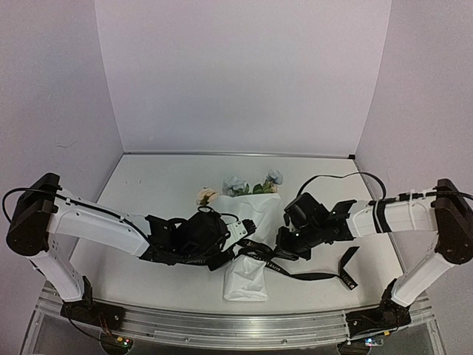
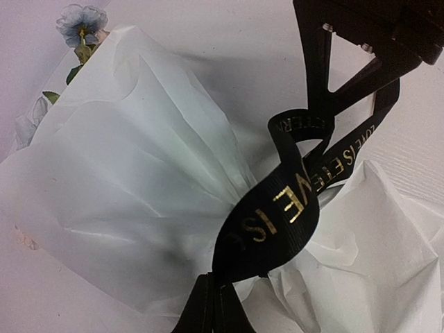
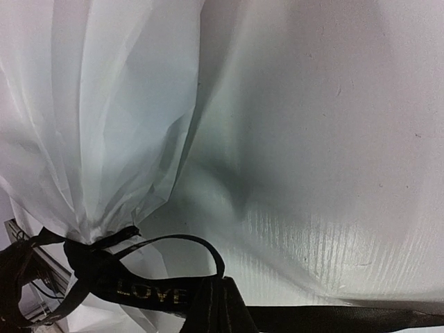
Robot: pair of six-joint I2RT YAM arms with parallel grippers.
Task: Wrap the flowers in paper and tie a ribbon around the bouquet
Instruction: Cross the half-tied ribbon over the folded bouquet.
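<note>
The bouquet (image 1: pixel 250 222) lies mid-table, a white paper (image 1: pixel 245 279) cone with the flowers (image 1: pixel 238 186) at its far, wide end. The black ribbon (image 1: pixel 314 276) circles the cone's pinched waist, and its tail trails right across the table. My left gripper (image 1: pixel 238 232) is at the waist, shut on a ribbon loop (image 2: pixel 277 208) with gold lettering; its tips (image 2: pixel 214 277) meet over the paper (image 2: pixel 125 180). A pale blue bloom (image 2: pixel 82 19) shows at the top left of the left wrist view. My right gripper (image 1: pixel 285 241) is shut on the ribbon (image 3: pixel 146 295) just right of the knot, tips (image 3: pixel 216 279) together.
White walls close the table (image 1: pixel 155 192) at the back and sides. The metal rail (image 1: pixel 222 325) with both arm bases runs along the near edge. The free ribbon end (image 1: pixel 347 268) lies near the right arm.
</note>
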